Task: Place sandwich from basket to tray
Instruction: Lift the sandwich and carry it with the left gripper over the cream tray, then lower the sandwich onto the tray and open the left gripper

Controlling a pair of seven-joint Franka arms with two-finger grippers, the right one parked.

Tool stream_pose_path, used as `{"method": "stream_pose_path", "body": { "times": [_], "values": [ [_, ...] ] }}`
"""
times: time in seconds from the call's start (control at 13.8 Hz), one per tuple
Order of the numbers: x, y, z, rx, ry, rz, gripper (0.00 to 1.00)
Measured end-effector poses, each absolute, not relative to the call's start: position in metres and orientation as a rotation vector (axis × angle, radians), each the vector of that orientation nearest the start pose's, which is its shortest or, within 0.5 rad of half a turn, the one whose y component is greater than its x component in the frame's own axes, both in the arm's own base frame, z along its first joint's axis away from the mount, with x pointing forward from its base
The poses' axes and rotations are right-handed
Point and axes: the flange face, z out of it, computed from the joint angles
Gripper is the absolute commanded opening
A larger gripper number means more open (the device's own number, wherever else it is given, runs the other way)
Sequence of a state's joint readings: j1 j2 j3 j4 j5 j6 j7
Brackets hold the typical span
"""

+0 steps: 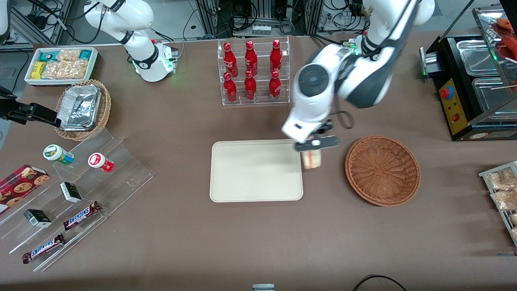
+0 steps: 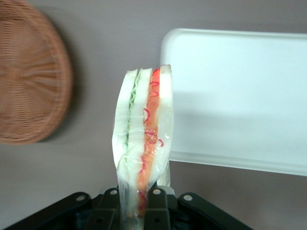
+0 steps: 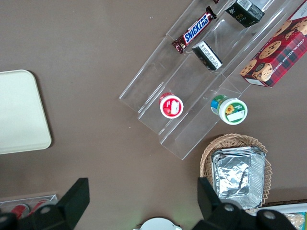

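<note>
Transport is the step in hand, as I judge it: the gripper [image 1: 313, 151] is clenched on the sandwich [image 1: 312, 160] and carries it above the table, between the basket [image 1: 382, 170] and the tray [image 1: 256, 170]. In the left wrist view the sandwich [image 2: 143, 148] stands on end out of the gripper [image 2: 139, 201], with its red and green filling layers turned to the camera, and the two black fingers [image 2: 108, 208] press the wrapped bread from both sides. The basket lies a little way from the gripper toward the working arm's end of the table, and nothing is seen in it (so the pick-up part looks finished). The tray begins just beside the gripper, toward the parked arm's end; in the front view the sandwich hangs right at the tray's short edge, partly over the bare table, and the tray's surface carries nothing yet. What is left, in my judgement, is a short move further over the tray, a lowering, and the release of the sandwich onto the flat surface.
</note>
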State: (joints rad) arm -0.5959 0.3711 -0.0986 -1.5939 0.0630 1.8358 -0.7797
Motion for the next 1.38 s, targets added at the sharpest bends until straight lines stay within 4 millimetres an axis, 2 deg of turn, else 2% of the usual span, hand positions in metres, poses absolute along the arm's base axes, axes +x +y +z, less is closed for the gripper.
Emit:
{"method": "stream_pose_path", "body": {
  "times": [0.29,0.44,0.58,0.73,1.02,1.09,1.16,1.24,1.31,1.38],
  "values": [
    [0.494,-0.504,0.341,-3.081,-0.048,0.091,0.0],
    [0.484,-0.536,0.305,-3.115,-0.011,0.059,0.0],
    [0.479,-0.55,0.281,-3.122,0.024,0.026,0.0],
    [0.48,-0.551,0.262,-3.11,0.012,0.003,0.0],
    [0.484,-0.548,0.243,-3.104,-0.009,0.002,0.0],
    [0.486,-0.549,0.24,-3.116,-0.01,-0.014,0.13],
    [0.487,-0.55,0.236,-3.122,-0.011,-0.021,0.19],
    [0.488,-0.55,0.234,-3.123,-0.012,-0.023,0.51],
    [0.488,-0.55,0.234,-3.124,-0.013,-0.025,0.89],
    [0.489,-0.55,0.235,-3.125,-0.013,-0.028,0.98]
  ]
}}
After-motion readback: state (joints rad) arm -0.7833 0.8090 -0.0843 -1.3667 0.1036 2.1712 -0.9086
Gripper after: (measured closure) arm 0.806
